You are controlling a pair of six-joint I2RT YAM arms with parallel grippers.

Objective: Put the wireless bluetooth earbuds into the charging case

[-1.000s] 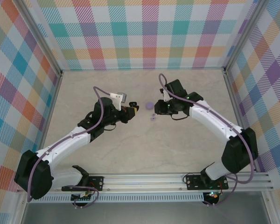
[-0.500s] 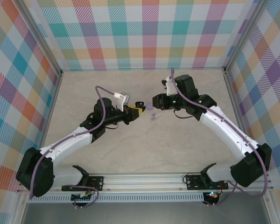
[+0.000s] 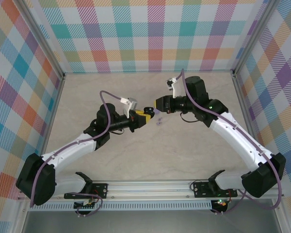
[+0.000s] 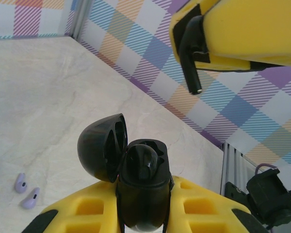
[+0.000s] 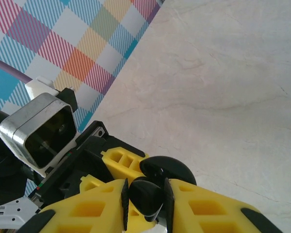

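here, the left gripper (image 3: 144, 115) is seen raised above the table (image 4: 48, 97), its yellow fingers (image 4: 87, 213) clamped on the black charging case (image 4: 141, 194). the case is held upright with its lid (image 4: 103, 148) swung open to the left, so the glossy inner wells are exposed. from the top, the right gripper (image 3: 158, 103) is found just beside the left one, the two tips nearly meeting over the middle of the table. in the right wrist view part of the open black case (image 5: 144, 195) is seen between its narrowly set fingers (image 5: 102, 208). one finger of the right gripper is also shown in the left wrist view, hanging above the case and apart from it. two pale lavender earbuds (image 4: 20, 182) are left lying on the table, close together, below and to the left of the held case. the plaid wall (image 4: 150, 63) is seen behind the marble-like surface.
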